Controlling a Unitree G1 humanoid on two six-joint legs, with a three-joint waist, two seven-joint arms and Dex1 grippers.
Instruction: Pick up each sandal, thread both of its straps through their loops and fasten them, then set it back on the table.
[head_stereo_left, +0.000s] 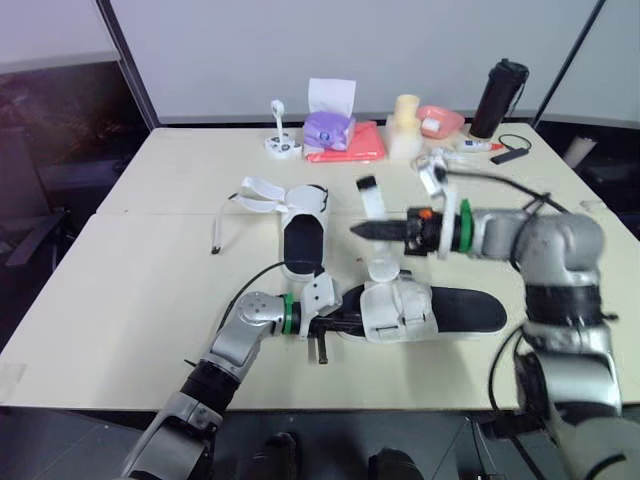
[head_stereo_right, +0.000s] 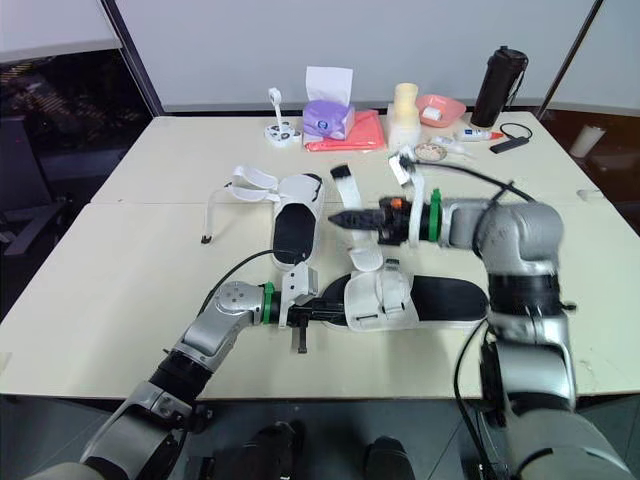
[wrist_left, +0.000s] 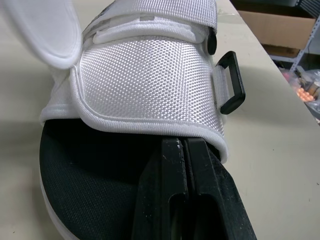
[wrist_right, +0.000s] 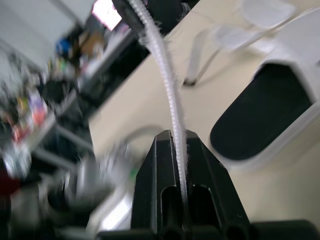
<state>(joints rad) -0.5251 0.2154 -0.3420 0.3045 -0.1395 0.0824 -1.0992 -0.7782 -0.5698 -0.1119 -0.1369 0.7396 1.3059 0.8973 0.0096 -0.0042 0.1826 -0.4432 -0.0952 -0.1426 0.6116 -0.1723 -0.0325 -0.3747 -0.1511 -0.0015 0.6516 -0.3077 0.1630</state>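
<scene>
The near sandal (head_stereo_left: 430, 308), black-soled with a white woven upper, lies on the table (head_stereo_left: 130, 300) in front of me. My left gripper (head_stereo_left: 338, 322) is shut empty over the end of its sole, fingers pressed together under the upper's edge (wrist_left: 150, 120). A black loop (wrist_left: 231, 82) stands at the upper's side. One white strap (head_stereo_left: 372, 205) with a dark tip rises from this sandal. My right gripper (head_stereo_left: 362, 230) is shut on it, and the strap runs between its fingers (wrist_right: 176, 137). The second sandal (head_stereo_left: 302, 238) lies farther back with its straps (head_stereo_left: 258, 195) spread open.
Along the table's far edge stand a purple tissue box (head_stereo_left: 328, 128) on a red cloth (head_stereo_left: 352, 148), a cream cup stack (head_stereo_left: 405, 125), a pink bowl (head_stereo_left: 440, 120), a black bottle (head_stereo_left: 498, 98) and a small white device (head_stereo_left: 282, 142). Cables (head_stereo_left: 500, 185) lie near my right arm.
</scene>
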